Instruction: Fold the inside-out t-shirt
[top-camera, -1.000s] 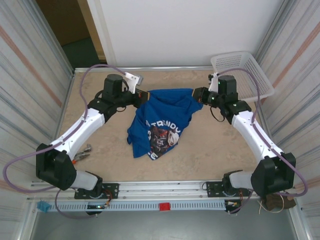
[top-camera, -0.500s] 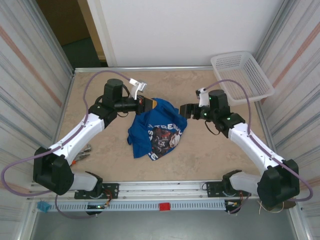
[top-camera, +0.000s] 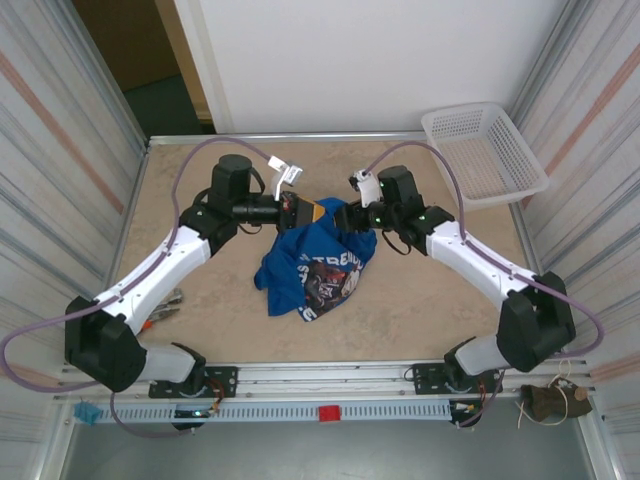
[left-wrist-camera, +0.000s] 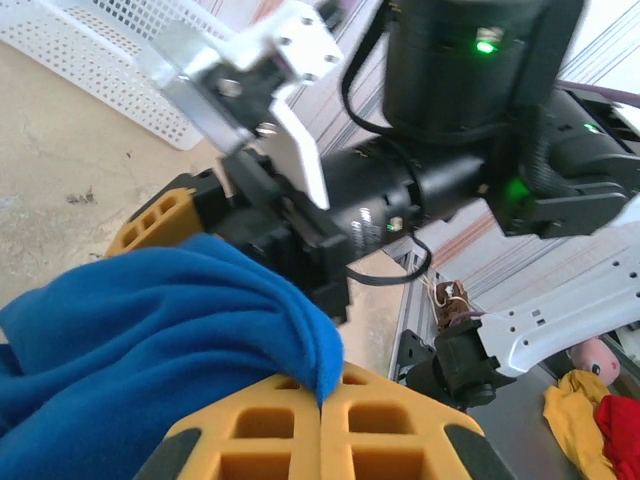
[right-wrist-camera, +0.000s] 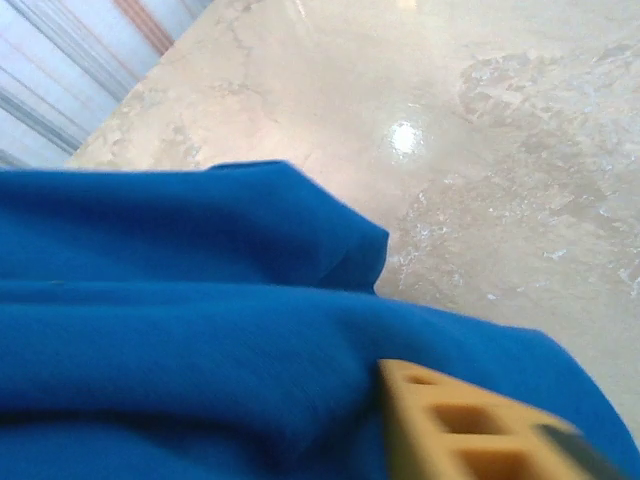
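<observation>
The inside-out t-shirt is royal blue and lies bunched in the middle of the table, with its dark print facing up. Its upper edge is lifted between the two grippers. My left gripper is shut on a fold of the blue t-shirt; the orange jaws meet with cloth pinched in the seam. My right gripper faces it, almost touching, at the same top edge. In the right wrist view the blue t-shirt presses against one orange finger and hides the other.
A white lattice basket stands at the back right corner. A small orange-handled tool lies near the left arm's base. The right arm's black wrist is close in front of the left gripper. Striped walls enclose the beige table.
My right gripper has swung left from the back right to meet the left gripper. The shirt's spread top edge has gathered into a bunch. The left gripper has shifted slightly right.
</observation>
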